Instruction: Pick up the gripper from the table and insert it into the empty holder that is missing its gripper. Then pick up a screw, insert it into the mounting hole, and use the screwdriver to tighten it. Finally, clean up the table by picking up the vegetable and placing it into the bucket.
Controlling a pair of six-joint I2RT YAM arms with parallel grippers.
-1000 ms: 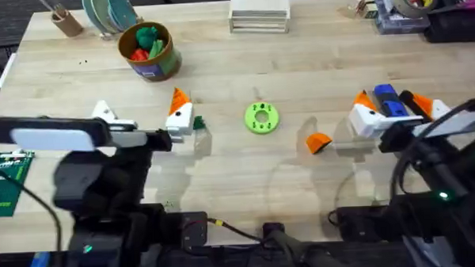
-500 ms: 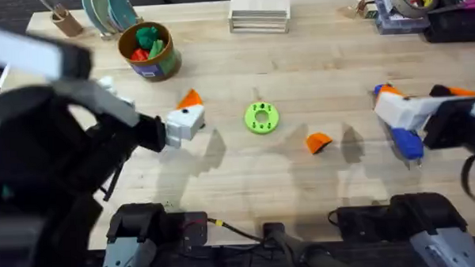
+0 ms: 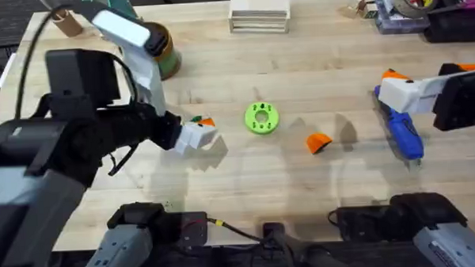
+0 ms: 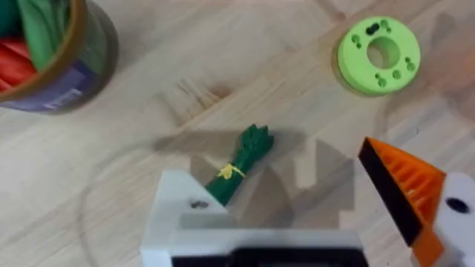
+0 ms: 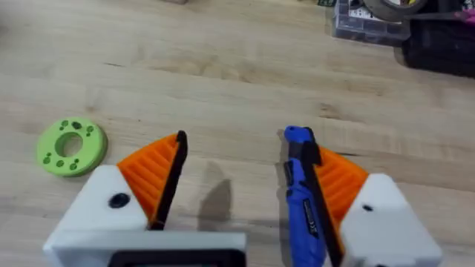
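1. Motion first: the left arm has risen and swung toward the middle of the surface (image 3: 298, 52), so the left end effector (image 4: 286, 178) now hangs over the vegetable (image 4: 239, 165); its fingers are spread, with the vegetable on the wood between them, ungripped
2. The right end effector (image 5: 245, 182) has drawn back toward its own side, leaving the screwdriver (image 5: 304, 196) on the table. Its fingers stand spread: the blue barrel lies on the table below one ribbed pad and the other pad is well clear of it, so the tool is not held
3. The gripper (image 3: 318, 142) has not shifted; it lies on the surface between the green disc (image 3: 261, 117) and the screwdriver
4. The holder (image 4: 185, 222) is bare white, so insertion and screwing look undone, and the left arm seems lined up for the clean-up grasp instead
5. Materials: the gripper is a ribbed orange plastic wedge; the holder is smooth, angular plastic; the vegetable is leafy and tied with a yellow band; the bucket (image 4: 89, 74), a round tan-rimmed tub, stands near the vegetable, holding red and green toys
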